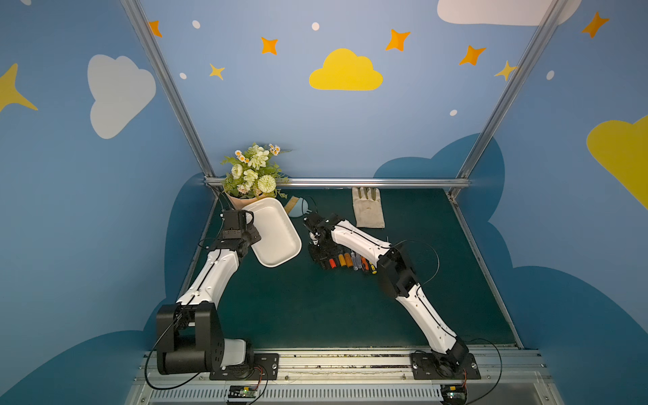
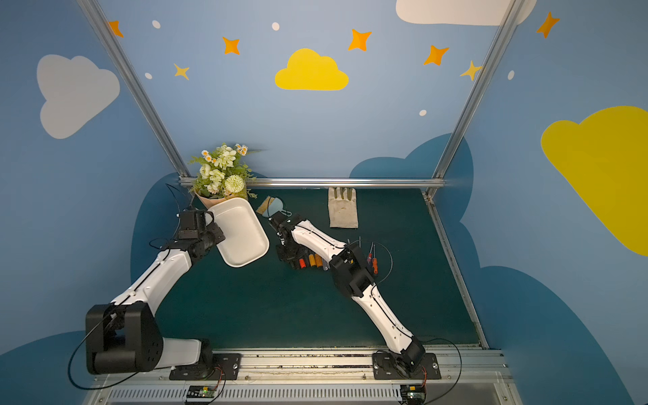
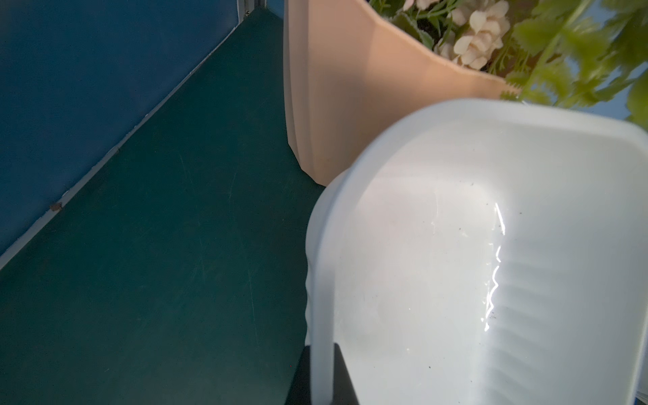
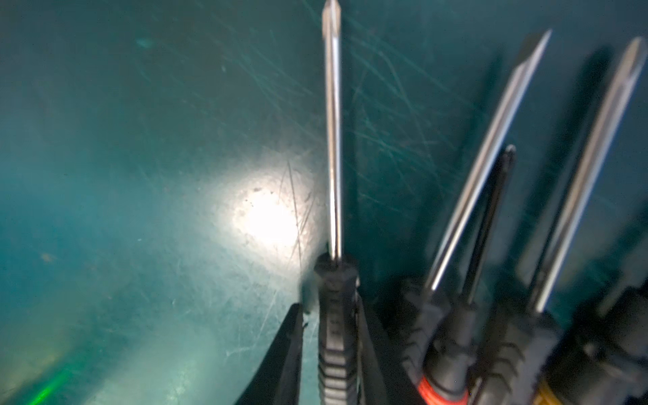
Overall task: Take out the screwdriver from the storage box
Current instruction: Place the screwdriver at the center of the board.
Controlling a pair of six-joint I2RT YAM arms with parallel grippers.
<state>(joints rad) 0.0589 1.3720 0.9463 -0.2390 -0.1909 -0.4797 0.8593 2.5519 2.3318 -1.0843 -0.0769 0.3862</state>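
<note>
The white storage box (image 1: 277,235) (image 2: 242,235) hangs tilted above the green mat, and nothing shows inside it (image 3: 491,245). My left gripper (image 1: 253,232) (image 3: 322,345) is shut on its rim. Several screwdrivers (image 1: 347,261) (image 2: 312,261) lie side by side on the mat to the right of the box. My right gripper (image 1: 319,259) (image 4: 329,312) is low over the left end of that row. Its jaws straddle a black-handled screwdriver (image 4: 336,333). They stand open, with a gap between one finger (image 4: 292,336) and the handle.
A peach flower pot (image 1: 235,201) (image 3: 350,105) with flowers (image 1: 250,171) stands right behind the box. A small brush (image 1: 296,207) and a pale glove (image 1: 368,208) lie at the back of the mat (image 1: 315,308). Blue walls close in three sides.
</note>
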